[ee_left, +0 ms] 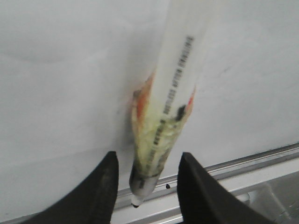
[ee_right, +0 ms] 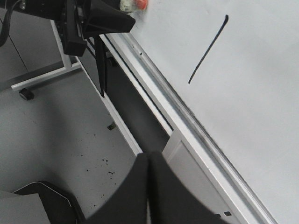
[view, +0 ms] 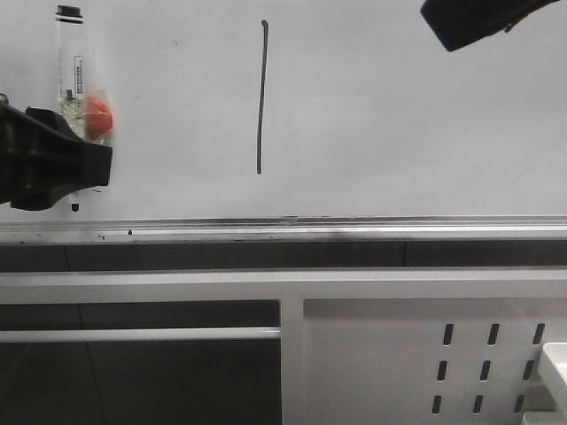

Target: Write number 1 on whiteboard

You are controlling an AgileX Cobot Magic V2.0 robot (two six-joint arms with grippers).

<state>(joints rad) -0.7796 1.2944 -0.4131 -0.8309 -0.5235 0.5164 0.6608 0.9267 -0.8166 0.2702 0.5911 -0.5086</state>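
The whiteboard [view: 399, 133] fills the upper front view, with its silver bottom rail [view: 354, 228]. The number 1 [view: 261, 97] is a thin dark vertical stroke on it; it also shows in the right wrist view [ee_right: 208, 49]. A clear marker pen [view: 69, 62] with a taped red piece [view: 97, 113] stands upright against the board at the left, tip down. My left gripper [view: 93, 173] is open around its lower end, with a gap on both sides of the pen [ee_left: 175, 93] between the fingers [ee_left: 105, 186]. My right gripper [view: 461, 27] is shut and empty at the upper right, off the board.
Below the rail is a white perforated metal frame panel [view: 425, 354], with a white object [view: 556, 363] at the right edge. The right wrist view shows grey floor [ee_right: 70, 140], the left arm [ee_right: 88, 23] and a caster wheel [ee_right: 25, 93].
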